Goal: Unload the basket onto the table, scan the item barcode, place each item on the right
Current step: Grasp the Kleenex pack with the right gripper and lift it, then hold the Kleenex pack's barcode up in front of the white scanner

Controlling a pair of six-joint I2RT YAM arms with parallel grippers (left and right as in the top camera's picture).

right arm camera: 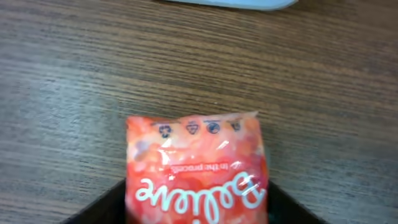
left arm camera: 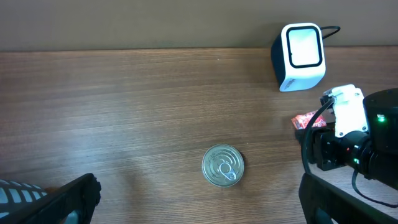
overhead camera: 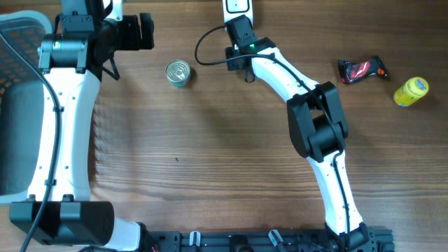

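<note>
A red-orange snack packet (right arm camera: pixel 198 171) with white lettering lies on the wood table, and my right gripper (right arm camera: pixel 199 202) has its black jaws part open around it. The left wrist view shows only a red corner of the packet (left arm camera: pixel 305 121) beside the right gripper (left arm camera: pixel 339 146). The white barcode scanner (left arm camera: pixel 300 56) stands just beyond it at the table's far edge, and in the overhead view the scanner (overhead camera: pixel 238 7) sits above the right gripper (overhead camera: pixel 241 61). My left gripper (left arm camera: pixel 198 190) hangs open over a tin can (left arm camera: pixel 222 165).
The tin can (overhead camera: pixel 178 73) stands left of centre. A dark red wrapper (overhead camera: pixel 361 69) and a yellow bottle (overhead camera: pixel 411 91) lie at the far right. A plastic basket is at the left edge.
</note>
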